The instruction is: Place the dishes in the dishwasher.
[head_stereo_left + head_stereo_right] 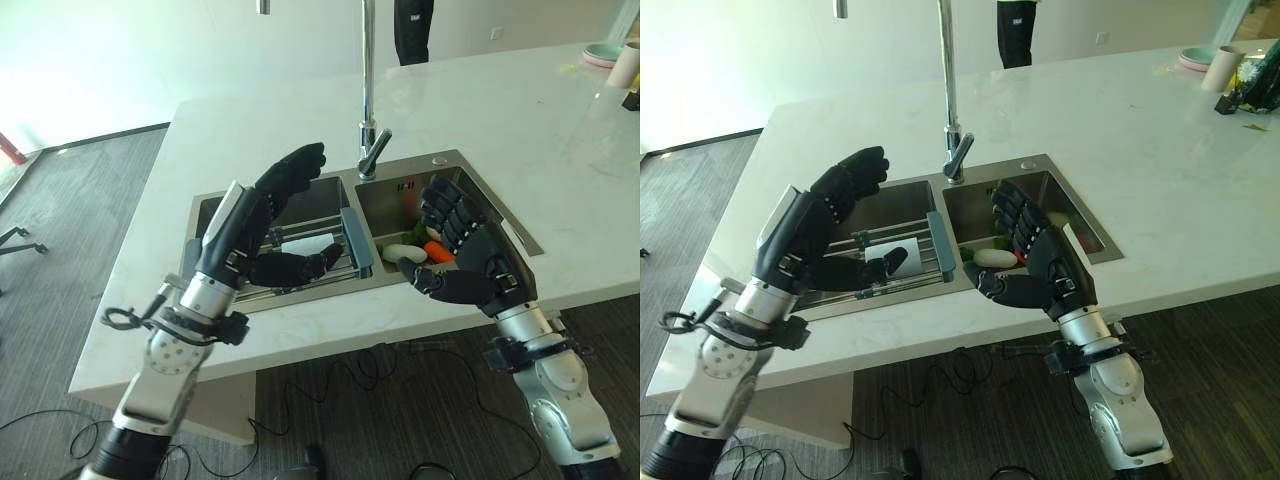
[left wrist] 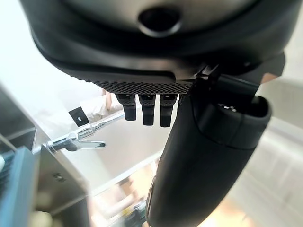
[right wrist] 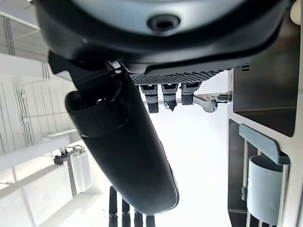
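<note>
The brushed steel double sink (image 1: 470,190) looked satin; the tall chrome tap (image 1: 367,90) behind it gleamed, the surrounding white stone counter (image 1: 500,110) glossy.

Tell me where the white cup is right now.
The white cup lies on the rack across the sink's left basin, left of the faucet, just past the left hand.
</note>
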